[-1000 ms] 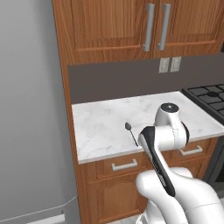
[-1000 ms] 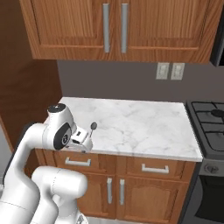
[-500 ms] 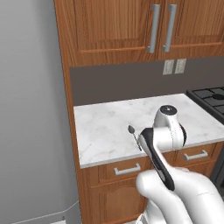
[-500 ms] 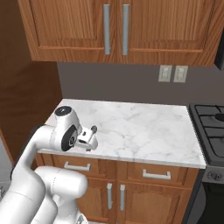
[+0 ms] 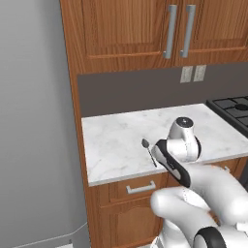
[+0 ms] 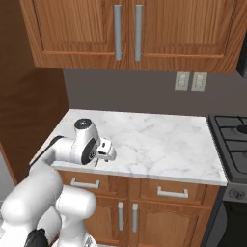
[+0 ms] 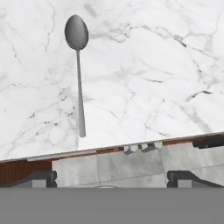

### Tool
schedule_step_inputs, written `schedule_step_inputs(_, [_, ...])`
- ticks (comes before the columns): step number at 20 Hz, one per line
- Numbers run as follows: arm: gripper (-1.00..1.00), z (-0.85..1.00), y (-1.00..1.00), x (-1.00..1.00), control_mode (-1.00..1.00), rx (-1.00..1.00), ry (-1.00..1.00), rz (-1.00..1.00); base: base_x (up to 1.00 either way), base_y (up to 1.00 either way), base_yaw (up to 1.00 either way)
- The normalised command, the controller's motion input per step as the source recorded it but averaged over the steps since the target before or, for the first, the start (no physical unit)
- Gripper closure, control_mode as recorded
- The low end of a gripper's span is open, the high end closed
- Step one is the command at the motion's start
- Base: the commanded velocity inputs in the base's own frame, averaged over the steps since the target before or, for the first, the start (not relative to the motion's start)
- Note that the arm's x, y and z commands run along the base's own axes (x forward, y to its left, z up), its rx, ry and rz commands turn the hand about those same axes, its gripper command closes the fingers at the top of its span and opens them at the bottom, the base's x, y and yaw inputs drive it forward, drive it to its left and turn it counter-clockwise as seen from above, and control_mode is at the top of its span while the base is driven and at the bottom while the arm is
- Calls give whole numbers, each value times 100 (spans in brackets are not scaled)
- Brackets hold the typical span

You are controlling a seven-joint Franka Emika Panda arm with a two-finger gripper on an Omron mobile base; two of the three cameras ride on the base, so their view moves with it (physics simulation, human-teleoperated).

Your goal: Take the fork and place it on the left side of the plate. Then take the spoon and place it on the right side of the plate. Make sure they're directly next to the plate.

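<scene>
Marble counter (image 5: 121, 131) under wooden cabinets. On its left part the spoon (image 7: 78, 70) lies flat near the front edge, bowl away from me. My arm is folded low over that edge, gripper (image 7: 111, 177) spread wide, holding nothing, just short of the handle.

Even, shadowless rendered light; distant detail perhaps soft.

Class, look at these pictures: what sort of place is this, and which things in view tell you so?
Most likely a home kitchen, computer-rendered. A marble counter sits over wooden drawers, with wooden wall cupboards above, a stove beside it, and a spoon lying on the counter.
</scene>
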Motion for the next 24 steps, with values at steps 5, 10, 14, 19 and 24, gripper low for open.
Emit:
schedule_step_inputs(5, [-100,-3,0,64,-100,0,3,0,0,0,0])
schedule_step_inputs(10, [-100,-4,2,56,-100,0,8,0,0,0,0])
schedule_step_inputs(14, [-100,-6,5,51,-100,0,10,0,0,0,0])
schedule_step_inputs(19, [-100,-13,11,36,-100,0,8,-1,0,0,0])
schedule_step_inputs(24, [-100,-26,23,24,-100,0,8,-3,0,0,0])
